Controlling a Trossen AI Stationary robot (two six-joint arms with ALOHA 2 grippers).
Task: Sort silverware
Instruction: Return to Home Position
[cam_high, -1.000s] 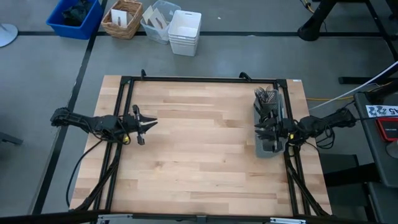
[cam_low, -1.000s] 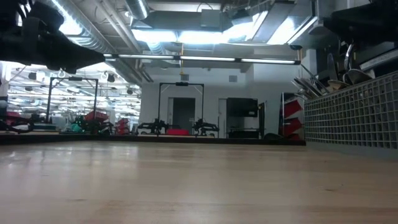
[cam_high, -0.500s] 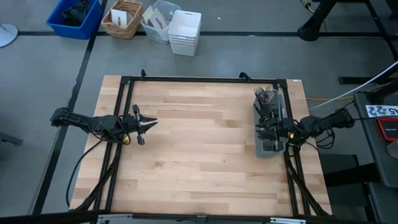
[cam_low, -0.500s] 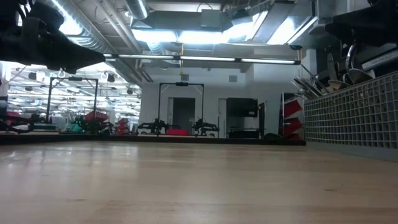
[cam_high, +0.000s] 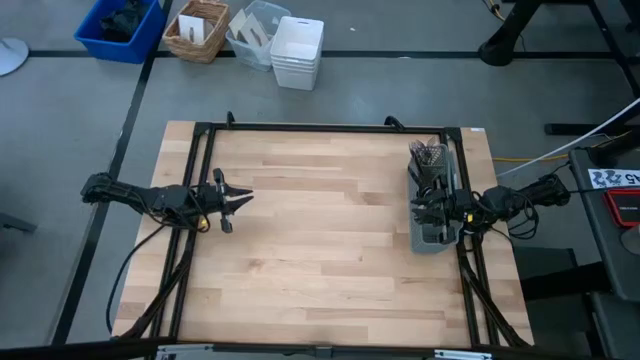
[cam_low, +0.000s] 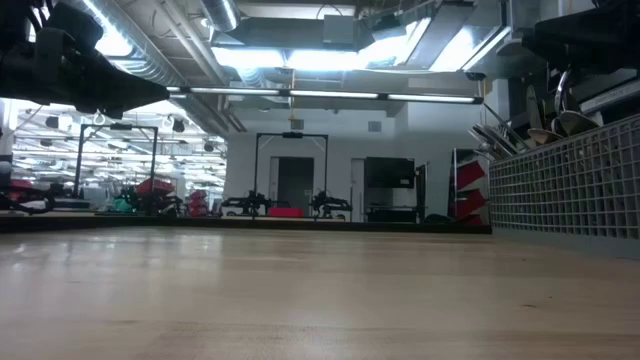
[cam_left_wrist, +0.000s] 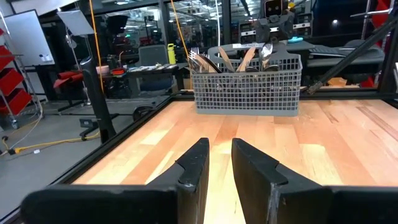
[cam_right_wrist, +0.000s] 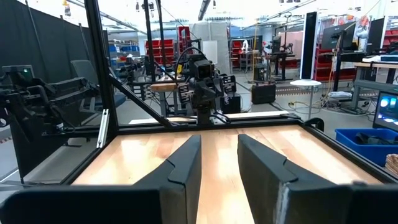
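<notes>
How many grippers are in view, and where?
2: the left gripper over the left of the table; the right gripper above the wire caddy near the right edge. None hidden.

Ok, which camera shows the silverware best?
Left wrist view: the silverware stands above the caddy rim, facing the camera. High view sees it from above, partly under the right gripper. Low view catches a few handles; right wrist view, none.

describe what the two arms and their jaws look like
Both the left arm and the right arm are slim, dark and jointed, with black cables looping along them. The left one carries a small yellow mark near its wrist. Each ends in two dark, flat-faced jaws that taper to blunt tips.
</notes>
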